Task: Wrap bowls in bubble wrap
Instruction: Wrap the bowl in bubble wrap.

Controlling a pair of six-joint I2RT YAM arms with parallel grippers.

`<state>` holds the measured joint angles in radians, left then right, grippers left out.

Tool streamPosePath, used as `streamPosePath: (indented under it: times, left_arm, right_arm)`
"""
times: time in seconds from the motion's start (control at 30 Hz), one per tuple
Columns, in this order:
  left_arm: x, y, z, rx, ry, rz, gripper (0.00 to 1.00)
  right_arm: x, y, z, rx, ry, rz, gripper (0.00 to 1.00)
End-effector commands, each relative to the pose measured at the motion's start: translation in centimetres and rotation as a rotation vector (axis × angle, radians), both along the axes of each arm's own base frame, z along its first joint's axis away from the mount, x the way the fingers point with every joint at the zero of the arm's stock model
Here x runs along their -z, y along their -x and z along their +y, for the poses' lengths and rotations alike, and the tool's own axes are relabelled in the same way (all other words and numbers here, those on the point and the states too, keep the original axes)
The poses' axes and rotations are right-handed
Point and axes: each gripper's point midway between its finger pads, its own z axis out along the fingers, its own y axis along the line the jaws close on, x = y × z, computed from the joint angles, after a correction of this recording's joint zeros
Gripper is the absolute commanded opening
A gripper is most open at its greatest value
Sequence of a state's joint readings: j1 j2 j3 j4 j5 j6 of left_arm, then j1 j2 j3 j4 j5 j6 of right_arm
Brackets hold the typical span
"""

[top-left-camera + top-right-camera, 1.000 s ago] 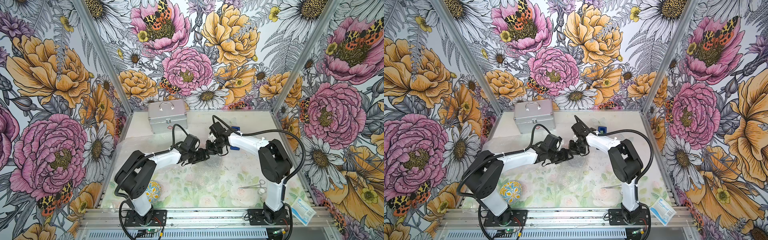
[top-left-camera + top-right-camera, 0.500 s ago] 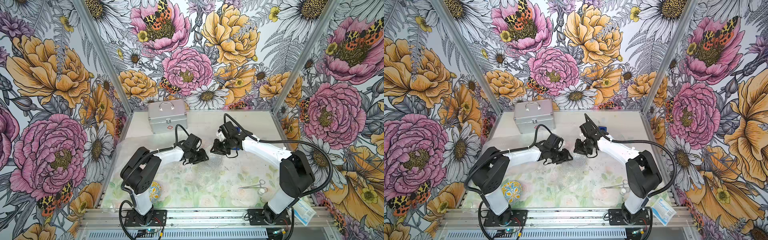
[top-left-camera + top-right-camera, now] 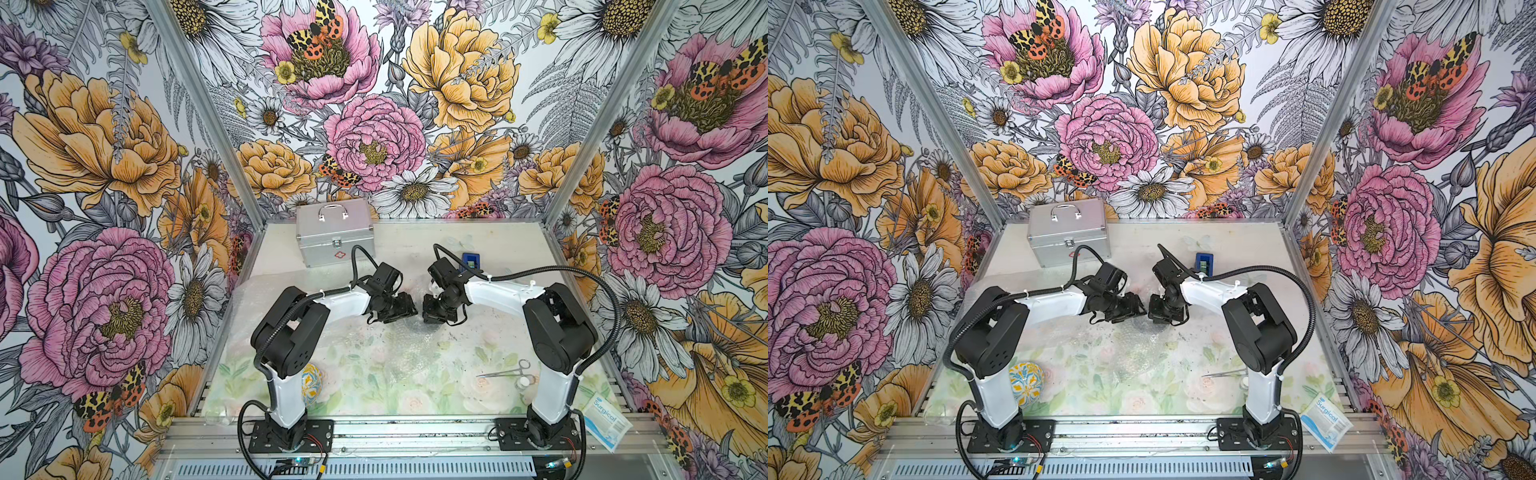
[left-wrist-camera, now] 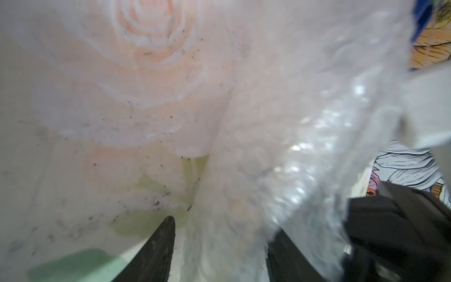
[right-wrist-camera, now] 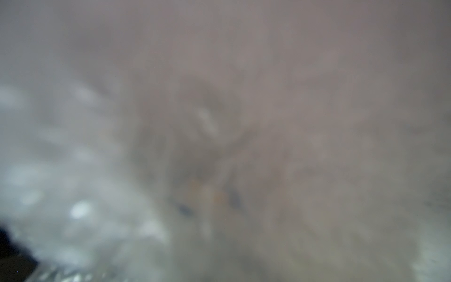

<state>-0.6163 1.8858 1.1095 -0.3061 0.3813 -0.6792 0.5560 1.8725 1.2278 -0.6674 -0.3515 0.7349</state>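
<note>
Left wrist view, entry one: what do you list? (Clerk)

Item: left fingers (image 4: 159, 244), standing apart, a fold of bubble wrap (image 4: 305, 146) hanging between them, not clamped that I can see. Item: right fingers (image 3: 429, 316), closed. Whether a layer of wrap is caught in them I cannot tell, since my right wrist view is all blur. (Me)

Location of the goods? (Clerk)

Wrap: spread over the middle and my left side of the worktop (image 3: 415, 399), bunched under both wrists. Bowl (image 3: 1026, 382), one: beside my left arm's base, near the front edge, well apart from the bunch. Bowl, second: not found. Faint orange and blue smudges in the right wrist view may be it under the plastic, unconfirmed. (Me)

Hazards, with cause? (Clerk)

One: both sets of fingers sit almost tip to tip in both top views, so a small inward move would likely knock them together. Two: with my left fingers apart, a pull from the right could drag the sheet clean out. Three: plastic covers my right wrist lens, so I would be working near blind on that side. Four: if a bowl does lie in the bunch, a tug could roll it out, and ceramic may chip. Five: my left arm stands right beside the visible bowl, and a swing could shove it. (Me)
</note>
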Motion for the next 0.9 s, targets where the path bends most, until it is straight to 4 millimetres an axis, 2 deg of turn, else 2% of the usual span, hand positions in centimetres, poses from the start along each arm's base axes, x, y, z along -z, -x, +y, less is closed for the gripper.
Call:
streamPosePath:
  times: [0.0,0.07,0.17,0.3,0.37,0.4,0.5,0.7,0.8,0.87]
  left_arm:
    - [0.7,0.2,0.1,0.022,-0.003,0.023,0.47]
    - [0.6,0.3,0.1,0.029,-0.001,0.02,0.38]
    - [0.1,0.4,0.2,0.044,-0.005,0.004,0.22]
    - [-1.6,0.6,0.0,0.097,-0.031,-0.058,0.07]
    - [-2.0,1.0,-0.1,0.136,-0.065,-0.088,0.01]
    - [-3.9,1.0,-0.2,0.149,-0.058,-0.137,0.0]
    - [-5.7,1.5,-0.1,0.198,-0.103,-0.226,0.0]
    - [-9.7,3.1,-1.2,0.347,-0.182,-0.432,0.0]
    - [-10.6,3.4,-1.4,0.393,-0.248,-0.509,0.0]
    - [-10.6,3.4,-1.4,0.398,-0.272,-0.514,0.0]
  right_arm:
    - [-2.1,-1.2,0.5,-0.009,-0.023,-0.08,0.09]
    - [-3.4,-1.5,0.4,-0.002,-0.039,-0.108,0.17]
    - [-6.5,-2.5,-0.9,0.034,-0.067,-0.187,0.33]
    - [-10.6,-4.8,-4.6,0.116,-0.087,-0.3,0.52]
    - [-11.8,-5.9,-6.3,0.137,-0.08,-0.33,0.59]
    - [-12.2,-6.4,-7.0,0.143,-0.078,-0.34,0.63]
    - [-13.2,-7.8,-8.4,0.149,-0.103,-0.358,0.68]
    - [-15.1,-9.4,-7.9,0.072,-0.166,-0.404,0.79]
    - [-15.9,-10.0,-8.0,0.073,-0.179,-0.421,0.8]
    - [-15.8,-10.2,-8.2,0.078,-0.17,-0.413,0.78]
